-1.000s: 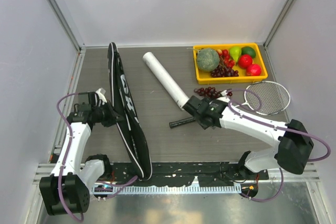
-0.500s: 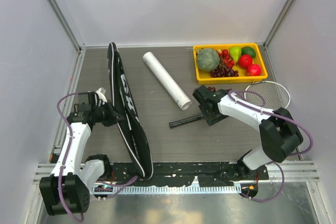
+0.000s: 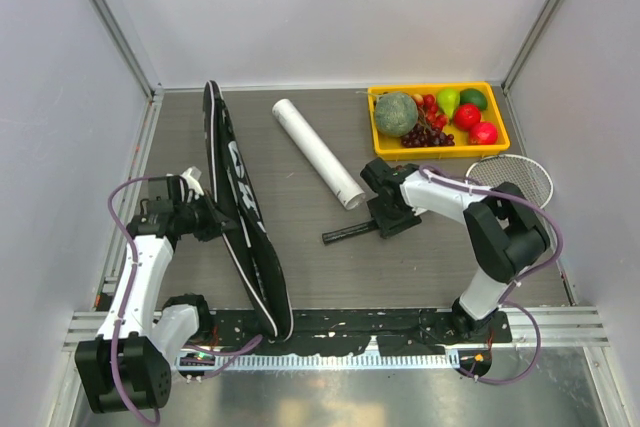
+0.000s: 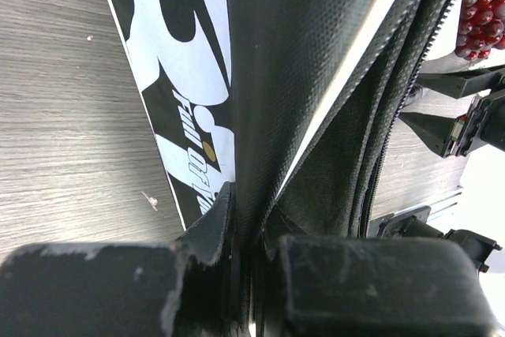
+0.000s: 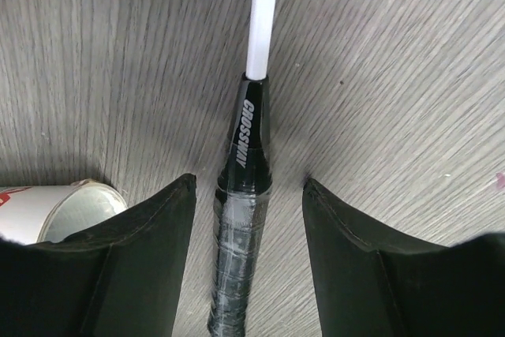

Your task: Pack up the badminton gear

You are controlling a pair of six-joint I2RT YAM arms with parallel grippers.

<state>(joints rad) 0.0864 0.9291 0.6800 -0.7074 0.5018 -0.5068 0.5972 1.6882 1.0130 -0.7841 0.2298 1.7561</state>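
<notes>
As your right gripper hovers over the racket's black handle, its fingers spread to either side and touching nothing, the trouble lies close by. The open end of the long white tube sits just beside the left-hand finger, and a close made off-centre may nudge it or send it rolling. The handle is round and slick with wrap. A pinch this near the thin shaft may let it twist, and the silver head, far from the grip, may sag or swing into the yellow fruit tray next to it.

The racket lies flat on the table, its long axis running across it on a slight slant: butt end toward the near left and the bag, head toward the right wall. The handle runs straight between your fingers.

On the left, your other gripper is pressed together on the edge of the black "SPORT" bag, propping the zipped opening up. Should that thin fabric slip, the mouth may fall shut before the racket arrives.
</notes>
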